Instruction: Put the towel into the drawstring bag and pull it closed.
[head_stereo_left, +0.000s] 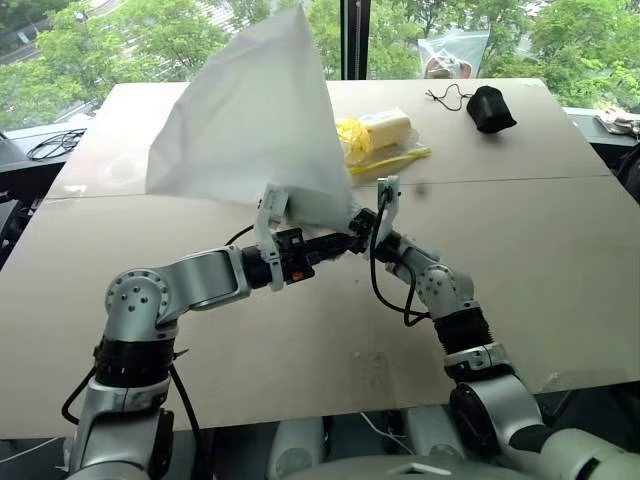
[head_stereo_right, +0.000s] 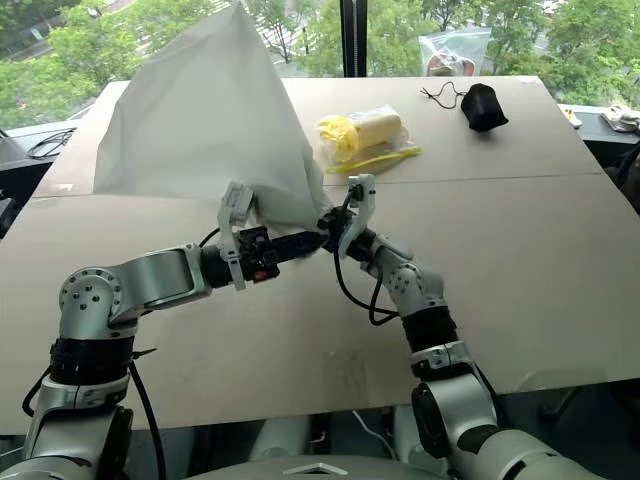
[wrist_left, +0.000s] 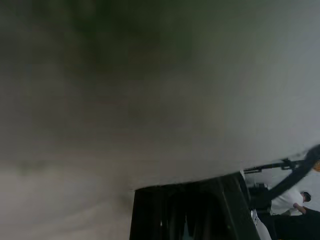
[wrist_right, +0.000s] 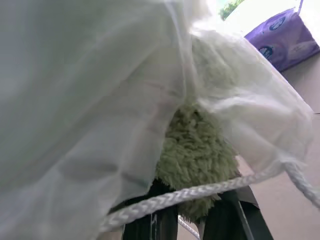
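We have the large white translucent thin-fabric drawstring bag lifted at table centre, its neck at six o'clock between both grippers. The left gripper is clenched on the neck fabric. The right gripper pinches the small pale green fluffy towel at the mouth. Both are light and limp; the slippery white braided cord looks the best hold.
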